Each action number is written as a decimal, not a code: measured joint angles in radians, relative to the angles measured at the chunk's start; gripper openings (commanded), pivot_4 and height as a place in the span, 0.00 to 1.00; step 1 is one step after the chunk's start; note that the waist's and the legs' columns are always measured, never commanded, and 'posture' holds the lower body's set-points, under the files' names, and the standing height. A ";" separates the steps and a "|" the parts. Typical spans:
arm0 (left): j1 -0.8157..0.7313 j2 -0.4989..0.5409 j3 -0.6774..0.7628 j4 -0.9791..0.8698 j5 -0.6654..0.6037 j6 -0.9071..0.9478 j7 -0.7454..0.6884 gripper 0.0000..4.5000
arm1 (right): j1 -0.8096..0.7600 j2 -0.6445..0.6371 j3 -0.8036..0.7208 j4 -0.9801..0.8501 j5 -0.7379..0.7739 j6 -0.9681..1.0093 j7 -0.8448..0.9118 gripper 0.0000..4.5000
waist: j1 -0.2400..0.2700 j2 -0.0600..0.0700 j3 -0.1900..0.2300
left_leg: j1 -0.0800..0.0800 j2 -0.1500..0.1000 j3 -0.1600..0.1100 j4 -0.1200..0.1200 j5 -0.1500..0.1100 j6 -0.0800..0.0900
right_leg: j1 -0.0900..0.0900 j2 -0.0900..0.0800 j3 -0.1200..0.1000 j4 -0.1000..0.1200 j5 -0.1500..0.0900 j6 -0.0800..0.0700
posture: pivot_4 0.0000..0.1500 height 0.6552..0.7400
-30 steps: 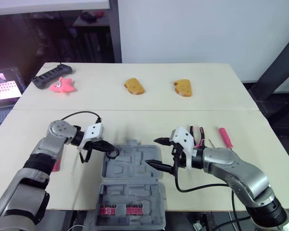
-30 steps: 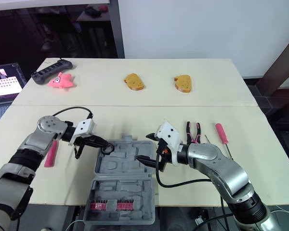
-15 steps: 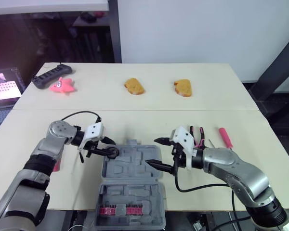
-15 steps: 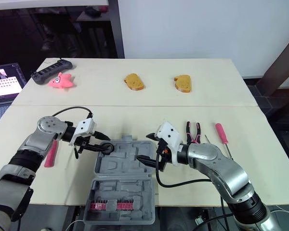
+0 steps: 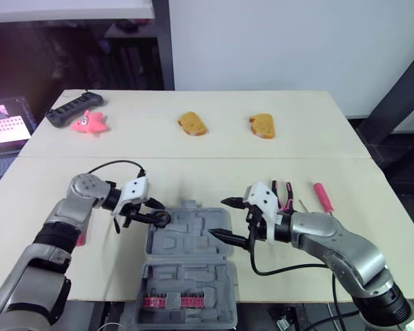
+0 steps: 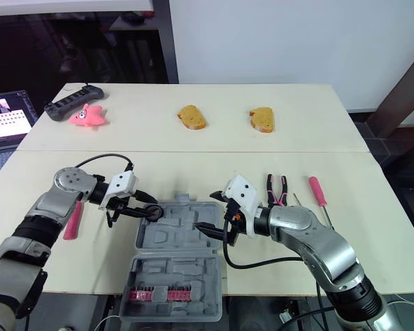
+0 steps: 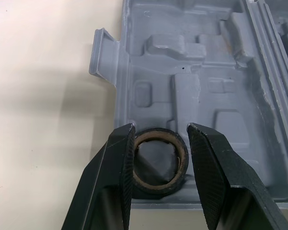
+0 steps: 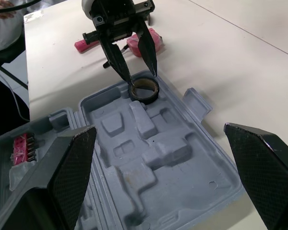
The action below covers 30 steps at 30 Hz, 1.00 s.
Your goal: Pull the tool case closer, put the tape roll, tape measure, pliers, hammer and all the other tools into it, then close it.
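Left wrist view: the left gripper jaws are part open around the tape roll at the far left corner of the open tool case. The right gripper jaws are spread wide, empty, above the case's right side. Pliers lie on the counter just beyond.

Bare table beyond case (bread far)
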 measured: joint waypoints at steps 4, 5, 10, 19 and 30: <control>0.005 0.000 0.000 0.000 0.005 -0.005 0.003 0.40 | 0.000 0.000 0.000 0.000 0.000 0.000 0.000 1.00 | 0.000 0.000 0.000 | 0.000 0.000 0.000 0.000 0.000 0.000 | 0.000 0.000 0.000 0.000 0.000 0.000 | 1.00 1.00; 0.009 0.000 0.000 0.000 0.006 -0.006 0.004 0.40 | 0.000 0.000 0.000 0.000 0.000 0.000 0.000 1.00 | 0.000 0.000 0.000 | 0.000 0.000 0.000 0.000 0.000 0.000 | 0.000 0.000 0.000 0.000 0.000 0.000 | 1.00 1.00; 0.030 -0.007 0.000 0.005 0.016 -0.022 0.019 0.40 | 0.000 0.000 0.000 0.000 0.000 0.000 0.000 1.00 | 0.000 0.000 0.000 | 0.000 0.000 0.000 0.000 0.000 0.000 | 0.000 0.000 0.000 0.000 0.000 0.000 | 1.00 1.00; 0.033 -0.009 -0.001 0.075 0.069 -0.128 0.067 0.40 | 0.016 0.000 -0.004 -0.001 0.002 0.001 -0.001 1.00 | 0.001 0.000 0.000 | 0.000 0.000 0.000 0.000 0.000 0.000 | 0.000 0.000 0.000 0.000 0.000 0.000 | 1.00 1.00; 0.048 -0.010 0.005 0.081 0.076 -0.179 0.078 0.40 | 0.016 0.000 -0.017 -0.012 0.009 0.003 -0.002 1.00 | 0.000 0.000 0.000 | 0.001 0.000 0.000 0.000 0.000 0.000 | 0.000 0.000 0.000 0.000 0.000 0.000 | 1.00 1.00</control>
